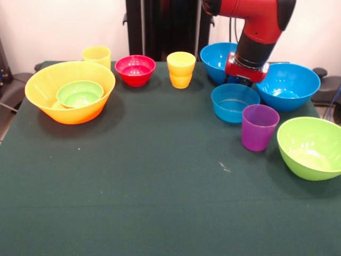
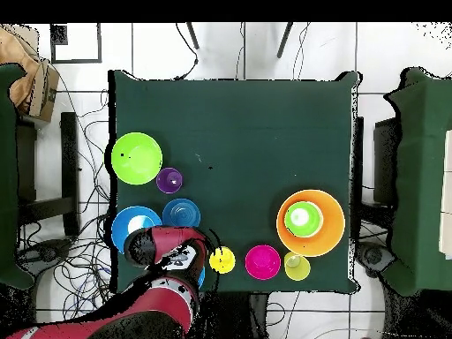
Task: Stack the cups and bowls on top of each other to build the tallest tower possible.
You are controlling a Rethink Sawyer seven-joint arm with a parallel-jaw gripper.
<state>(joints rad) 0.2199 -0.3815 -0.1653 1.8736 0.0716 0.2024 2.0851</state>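
Tower (image 1: 70, 92) so far: huge orange-yellow bowl (image 1: 53, 80) at the table's (image 1: 160, 192) left in the front view, small green bowl (image 1: 80, 94) sitting inside it. Nothing else stacked.

Loose pieces, front view: yellow cup (image 1: 97, 55) just behind the orange-yellow bowl; small red bowl (image 1: 135, 70); second yellow cup (image 1: 180, 69), which looks like two nested, cannot confirm. To the right: two large blue bowls (image 1: 288, 86), a shallow blue bowl (image 1: 235, 102) in front of them, purple cup (image 1: 259, 127) just beside it, large lime green bowl (image 1: 311, 147) at the right edge.

Handling, judged: all glossy thin plastic, so light, fairly stiff, slick. Bowls likely slide or tip if pushed at the rim; a pinch over the rim wall seems the only hold, since the bodies are too wide to span. Cups are tapered; a hold across the upper wall or over the lip should serve.

Tool (image 1: 241, 80): hangs between the two large blue bowls, just behind the shallow blue one. Its fingers are hidden behind the shallow bowl's rim in the front view and under the arm's wrist in the overhead view; cannot tell whether spread or pressed together, or whether it holds anything.

Hidden or cut off: the far blue bowl is half covered by the arm; the lime green bowl runs off the right edge in the front view.
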